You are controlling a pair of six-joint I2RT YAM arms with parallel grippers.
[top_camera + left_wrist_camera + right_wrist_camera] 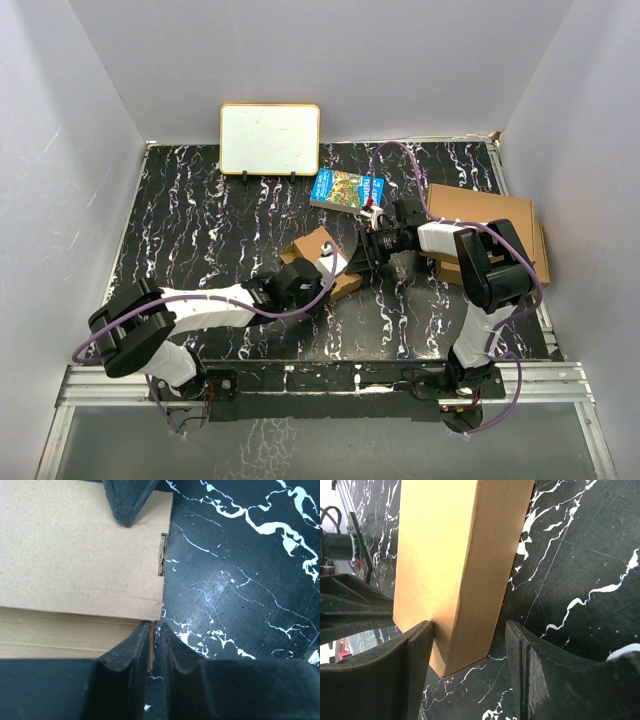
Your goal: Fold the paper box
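Right gripper [470, 626] released, astride paper box [440, 555] corner, left gripper [154, 629] at its edge, grasp unclear

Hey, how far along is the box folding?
Done: the paper box already forms a shallow rectangular block with top and side walls. In hand: left end effector nips one edge; right end effector straddles a corner, open. Left: possibly tucking the end; its closure isn't visible.

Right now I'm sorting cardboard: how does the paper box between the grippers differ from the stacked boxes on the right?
The paper box is smaller than the stacked boxes. The paper box lies midway on the table; the stacked boxes sit at its right edge. Both are plain brown cardboard.
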